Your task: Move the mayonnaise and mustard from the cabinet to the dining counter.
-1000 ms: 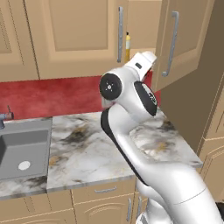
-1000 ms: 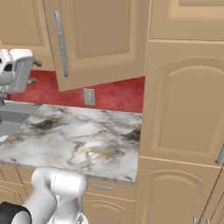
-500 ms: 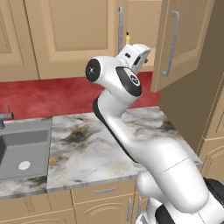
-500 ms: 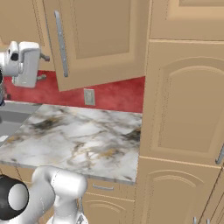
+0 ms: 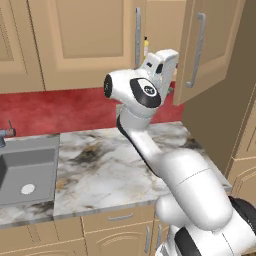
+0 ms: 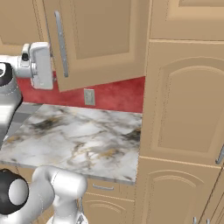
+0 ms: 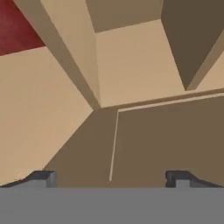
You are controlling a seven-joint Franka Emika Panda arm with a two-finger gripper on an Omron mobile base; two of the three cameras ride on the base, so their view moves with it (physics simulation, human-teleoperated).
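Raised arm, claw (jaws apart)

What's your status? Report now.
Gripper open, empty, raised in front of the cabinet. Mustard in the door gap. Open door close beside hand.

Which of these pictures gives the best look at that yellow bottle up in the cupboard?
The left base view: the yellow bottle peeks through the gap beside the open cupboard door, just above the robot's hand. From the right base view that door covers it.

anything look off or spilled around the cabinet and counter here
Nothing spilled or damaged. One cabinet door hangs open over the marble counter, and a yellow bottle with a black nozzle stands upright in the gap.
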